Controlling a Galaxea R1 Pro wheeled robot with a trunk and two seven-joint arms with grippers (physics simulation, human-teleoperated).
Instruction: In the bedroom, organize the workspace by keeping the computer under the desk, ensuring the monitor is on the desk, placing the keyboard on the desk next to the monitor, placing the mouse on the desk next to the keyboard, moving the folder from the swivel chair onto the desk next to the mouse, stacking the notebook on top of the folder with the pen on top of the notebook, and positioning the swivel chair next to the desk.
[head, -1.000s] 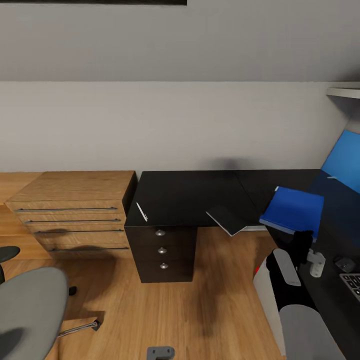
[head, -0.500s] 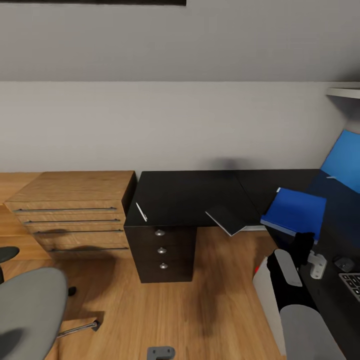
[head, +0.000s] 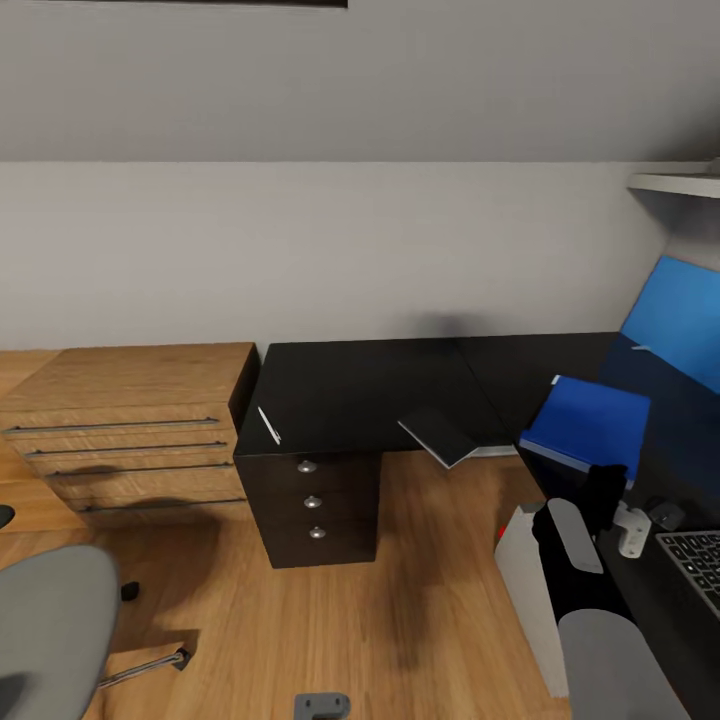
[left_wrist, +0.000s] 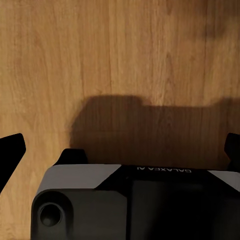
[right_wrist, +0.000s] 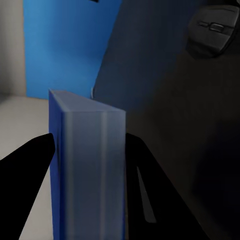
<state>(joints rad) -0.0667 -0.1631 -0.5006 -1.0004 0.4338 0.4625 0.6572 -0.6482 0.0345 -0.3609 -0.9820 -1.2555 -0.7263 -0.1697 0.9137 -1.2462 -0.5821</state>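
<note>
1. Folder (head: 588, 421), blue, pinched in the right gripper (head: 607, 478) above the black desk (head: 400, 385); in the right wrist view the fingers (right_wrist: 25, 165) sit on either side of its edge (right_wrist: 87, 165), closed on it.
2. Left gripper (left_wrist: 120, 150) points down at the wood floor (left_wrist: 120, 60); both fingertips stand far apart near the frame edges, nothing between them.
3. Notebook (head: 440, 437), dark, lies on the desk front, one corner hanging past the edge.
4. Pen (head: 268, 425), white, lies near the desk's left front corner, above the drawer stack.
5. Mouse (head: 665, 514) sits on the desk just beside the keyboard (head: 695, 565); monitor (head: 675, 320) with blue screen stands behind them.
6. Swivel chair (head: 45, 630), grey seat, stands on the floor well apart from the desk, in front of a wooden dresser (head: 125, 430).
</note>
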